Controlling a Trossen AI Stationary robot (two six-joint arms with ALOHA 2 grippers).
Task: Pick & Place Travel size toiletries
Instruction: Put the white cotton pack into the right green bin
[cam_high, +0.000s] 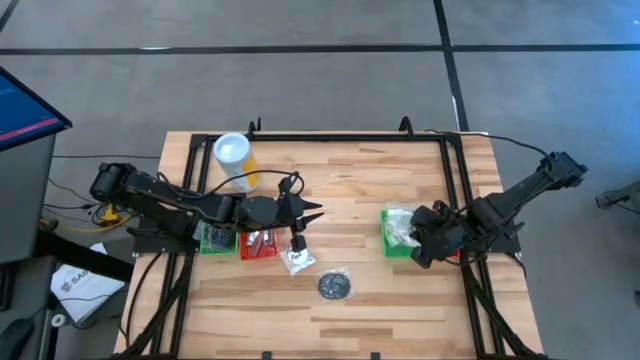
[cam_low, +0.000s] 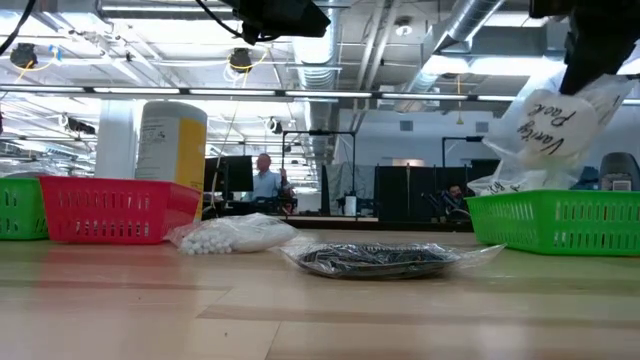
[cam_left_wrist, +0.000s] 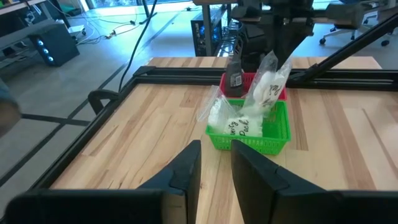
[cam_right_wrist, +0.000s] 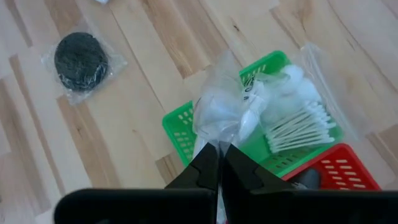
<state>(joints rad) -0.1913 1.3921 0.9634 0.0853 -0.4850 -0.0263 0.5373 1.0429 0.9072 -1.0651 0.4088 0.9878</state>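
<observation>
My right gripper (cam_right_wrist: 219, 154) is shut on a clear "Vanity Pack" sachet (cam_low: 548, 125) above the green tray (cam_high: 392, 245) at the table's right. A cotton swab packet (cam_right_wrist: 298, 127) and another sachet (cam_left_wrist: 239, 127) lie in that tray. My left gripper (cam_left_wrist: 216, 158) hovers open left of the table's middle (cam_high: 308, 214) and holds nothing. Below it a white sachet (cam_high: 297, 259) and a black disc in a clear bag (cam_high: 335, 286) lie flat on the wood. In the low view the sachet shows as a bag of white balls (cam_low: 235, 234). My right gripper pinches the sachet's crumpled upper end (cam_right_wrist: 219, 127) between its two fingers, coming from above and pointing down. The sachet hangs below the fingers, tilted. Its lower end (cam_left_wrist: 261, 106) reaches down to the green tray's packets; whether it rests on them I cannot tell.
A red tray (cam_high: 260, 244) and a green tray (cam_high: 213, 239) sit under my left arm, with a yellow cylinder with a white top (cam_high: 234, 160) behind them. Another red tray (cam_right_wrist: 339, 171) stands beside the right green tray. A black frame (cam_high: 330, 136) borders the table.
</observation>
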